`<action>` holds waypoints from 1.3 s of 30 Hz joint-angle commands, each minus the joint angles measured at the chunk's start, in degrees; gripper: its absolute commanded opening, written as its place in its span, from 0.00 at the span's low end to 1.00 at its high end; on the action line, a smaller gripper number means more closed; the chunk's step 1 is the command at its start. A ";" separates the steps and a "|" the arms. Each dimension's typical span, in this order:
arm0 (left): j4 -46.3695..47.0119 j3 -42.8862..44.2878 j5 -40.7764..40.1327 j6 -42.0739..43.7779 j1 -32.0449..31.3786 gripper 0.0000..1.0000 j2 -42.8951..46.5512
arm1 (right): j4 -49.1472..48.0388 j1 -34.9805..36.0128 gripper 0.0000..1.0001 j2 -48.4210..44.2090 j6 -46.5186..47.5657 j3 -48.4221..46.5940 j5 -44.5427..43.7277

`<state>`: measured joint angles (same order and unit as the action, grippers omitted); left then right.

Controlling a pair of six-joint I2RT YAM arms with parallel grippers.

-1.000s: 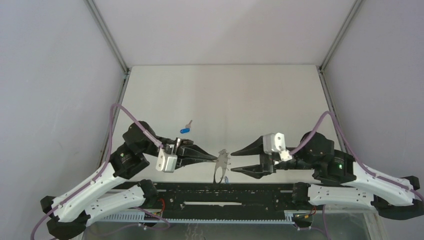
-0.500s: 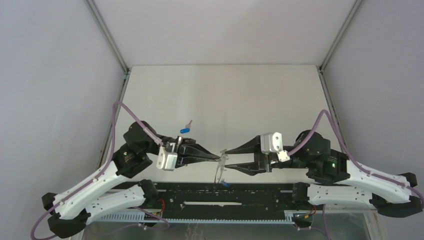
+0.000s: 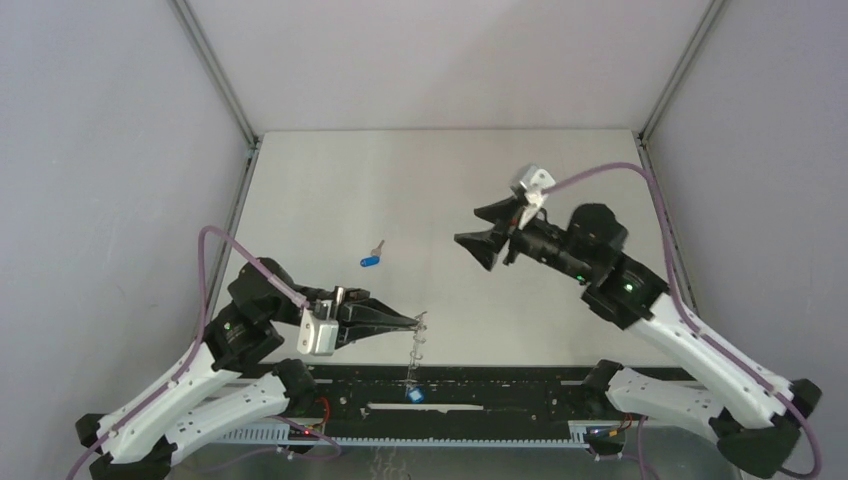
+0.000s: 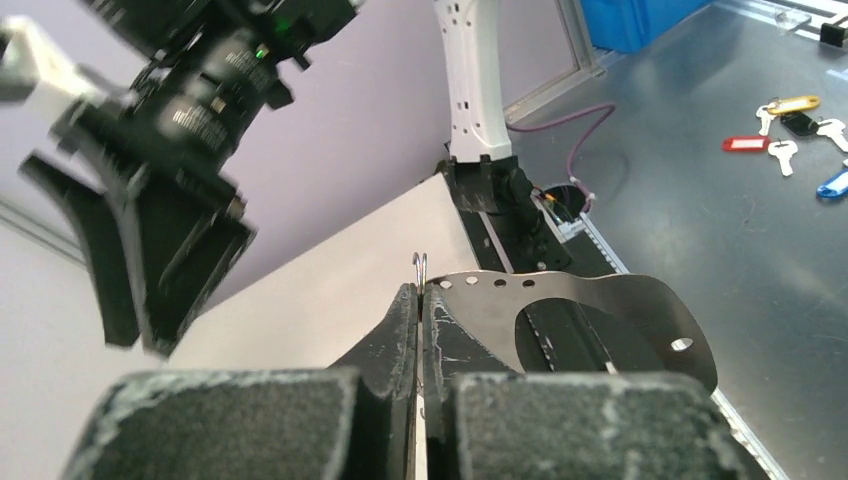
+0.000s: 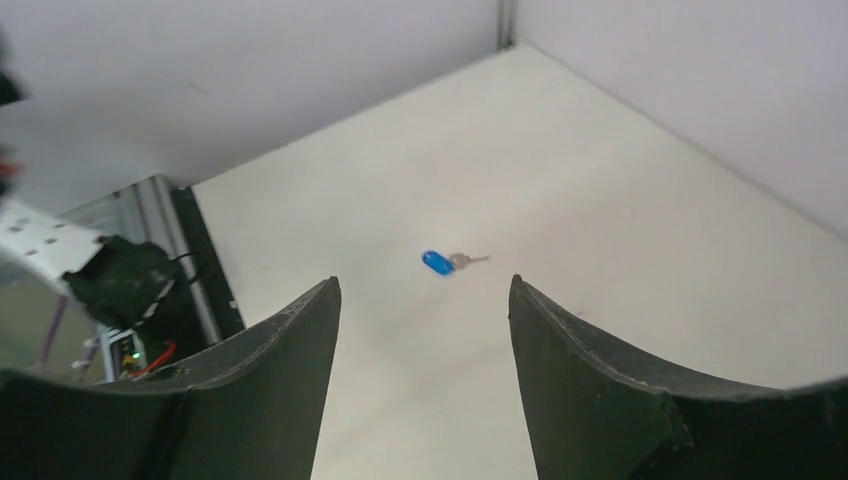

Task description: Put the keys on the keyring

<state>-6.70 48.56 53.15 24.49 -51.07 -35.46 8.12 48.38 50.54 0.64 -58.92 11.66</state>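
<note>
My left gripper (image 3: pixel 414 321) is shut on the top edge of the keyring (image 3: pixel 416 348), a thin grey metal hoop hanging down from it near the table's front edge. In the left wrist view the keyring (image 4: pixel 600 305) is a flat band with small holes, and a wire loop stands at the pinch of that gripper (image 4: pixel 420 293). A blue-tagged key (image 3: pixel 413 395) dangles at the hoop's low end. A second key with a darker blue tag (image 3: pixel 371 258) (image 5: pixel 437 263) lies on the table. My right gripper (image 3: pixel 468 228) (image 5: pixel 425 283) hovers open and empty, high and right of that key.
The black rail (image 3: pixel 500 385) runs along the table's near edge under the hanging hoop. Grey walls close the table (image 3: pixel 440 180) on three sides. Several coloured keys (image 4: pixel 790 130) lie on a surface beyond the cell, seen by the left wrist camera.
My right gripper has drawn away from the keyring, moving toward the back and opening wider. The left gripper has shifted slightly left and nearer, with the hoop and its blue tag hanging lower.
</note>
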 commanded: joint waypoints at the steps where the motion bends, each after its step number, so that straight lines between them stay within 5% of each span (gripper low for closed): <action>1: -3.97 -2.99 -0.64 1.60 1.44 0.00 3.18 | -3.22 -3.88 0.72 9.76 -4.32 -0.78 4.36; 9: -1.53 -10.04 -2.69 -3.52 4.27 0.00 9.57 | -14.25 -3.91 0.69 34.55 -3.76 -4.06 5.98; 19: 0.33 -12.25 -4.01 -8.65 6.15 0.00 13.03 | -0.15 -1.14 0.63 67.31 -3.96 -31.93 3.83; 31: 6.05 -14.27 -4.99 -14.50 6.12 0.00 14.54 | 10.77 2.88 0.59 82.47 -2.81 -50.42 -2.60; 39: 9.47 -14.61 -5.27 -17.13 6.07 0.00 14.64 | 14.53 3.91 0.50 85.86 -2.51 -53.94 -8.23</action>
<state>-2.59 34.39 48.56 10.02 -45.34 -21.45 20.10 51.90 135.57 -2.39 -110.24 7.29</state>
